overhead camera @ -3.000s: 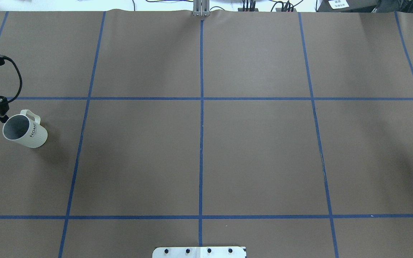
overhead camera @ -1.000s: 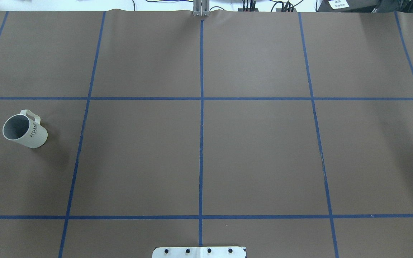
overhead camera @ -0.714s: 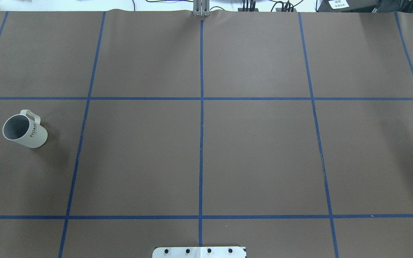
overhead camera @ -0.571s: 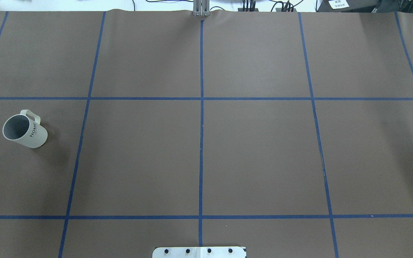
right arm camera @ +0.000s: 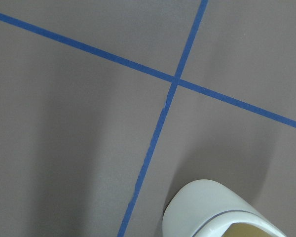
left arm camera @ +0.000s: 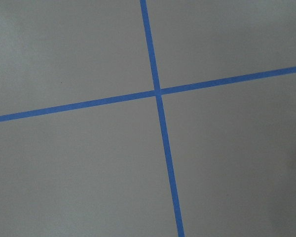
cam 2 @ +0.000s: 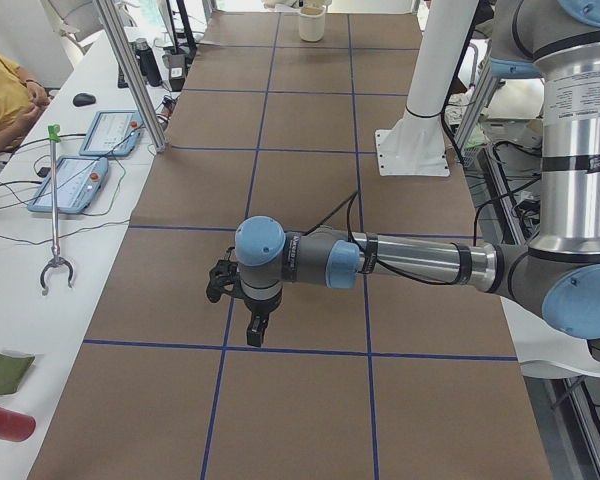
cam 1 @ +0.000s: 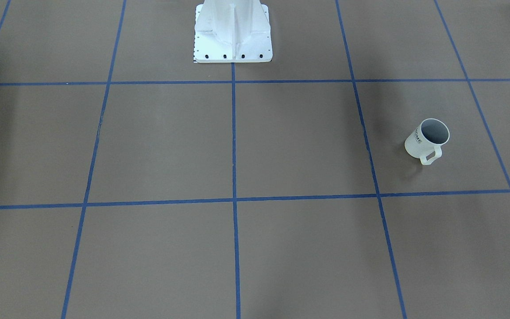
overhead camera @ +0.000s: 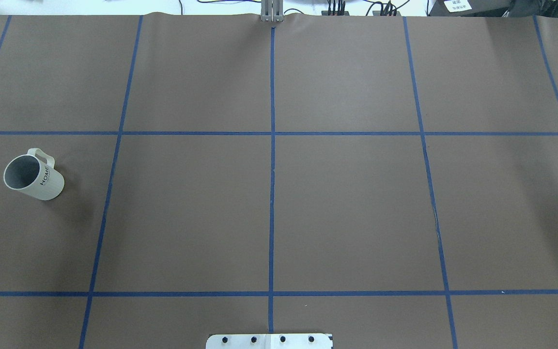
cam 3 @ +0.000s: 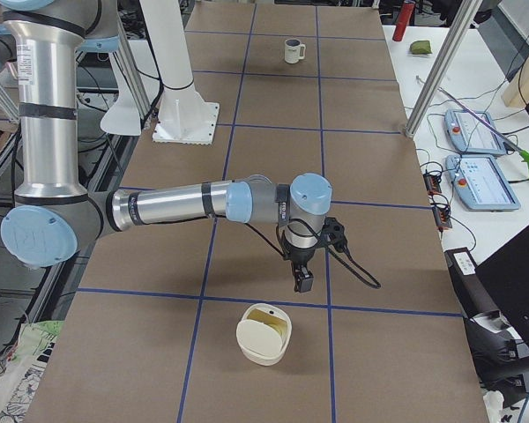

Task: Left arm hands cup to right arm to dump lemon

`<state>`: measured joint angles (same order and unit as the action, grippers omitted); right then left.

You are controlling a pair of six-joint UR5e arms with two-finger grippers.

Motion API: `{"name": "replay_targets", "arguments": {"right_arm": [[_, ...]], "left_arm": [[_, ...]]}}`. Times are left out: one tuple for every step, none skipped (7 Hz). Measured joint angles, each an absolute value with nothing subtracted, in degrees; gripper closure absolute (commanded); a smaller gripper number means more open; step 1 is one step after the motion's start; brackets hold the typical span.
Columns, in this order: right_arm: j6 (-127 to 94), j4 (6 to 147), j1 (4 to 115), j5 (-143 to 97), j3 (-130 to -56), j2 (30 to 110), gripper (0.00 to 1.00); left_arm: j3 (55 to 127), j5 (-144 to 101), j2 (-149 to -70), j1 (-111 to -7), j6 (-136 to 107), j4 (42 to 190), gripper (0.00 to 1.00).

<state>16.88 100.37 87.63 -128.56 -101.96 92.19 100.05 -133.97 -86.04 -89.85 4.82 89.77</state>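
The off-white cup (overhead camera: 33, 177) stands upright and alone on the brown table's left part, with a grey inside and no lemon showing in it. It also shows in the front view (cam 1: 427, 139) and far off in the right side view (cam 3: 293, 50). The left gripper (cam 2: 254, 335) hangs above the table and shows only in the left side view, so I cannot tell if it is open. The left arm hides the cup there. The right gripper (cam 3: 301, 284) points down, just short of a white container (cam 3: 264, 333) with a yellowish inside. I cannot tell its state.
The white container fills the lower edge of the right wrist view (right arm camera: 212, 210). The white pillar's base plate (overhead camera: 269, 341) sits at the near table edge. Tablets (cam 2: 75, 180) and a grabber tool (cam 2: 55, 200) lie on the side desk, with a person beside them.
Three seconds ago the left gripper was beside the cup's rim at the overhead view's left edge. It has since left that view. The cup has not moved.
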Motion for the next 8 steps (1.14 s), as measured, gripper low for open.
{"name": "replay_targets", "arguments": {"right_arm": [[16.88,100.37,87.63,-128.66,-101.95,92.19,0.00],[16.88,100.39,87.63,-128.67,-101.93,92.19,0.00],[16.87,100.43,87.63,-128.69,-101.89,92.20,0.00],[16.87,100.59,87.61,-128.75,-101.85,91.90,0.00],[16.85,100.95,87.57,-128.88,-101.71,91.29,0.00],[16.82,101.18,87.55,-129.01,-101.44,91.03,0.00],[16.82,101.28,87.54,-129.36,-100.86,90.93,0.00],[16.83,101.32,87.54,-130.36,-99.99,90.99,0.00]], "left_arm": [[100.14,-133.97,-87.80,-89.75,4.84,86.36,0.00],[100.15,-134.01,-89.06,-89.75,4.91,83.58,0.00],[100.04,-134.02,-89.48,-89.74,4.97,82.53,0.00],[99.95,-134.03,-89.55,-89.73,4.99,82.21,0.00],[100.13,-134.06,-89.42,-89.75,5.00,82.08,0.00],[100.39,-134.07,-89.23,-89.79,5.01,81.96,0.00],[100.33,-134.07,-89.08,-89.81,5.01,81.88,0.00],[100.28,-134.10,-88.87,-89.82,5.01,81.85,0.00]]}}
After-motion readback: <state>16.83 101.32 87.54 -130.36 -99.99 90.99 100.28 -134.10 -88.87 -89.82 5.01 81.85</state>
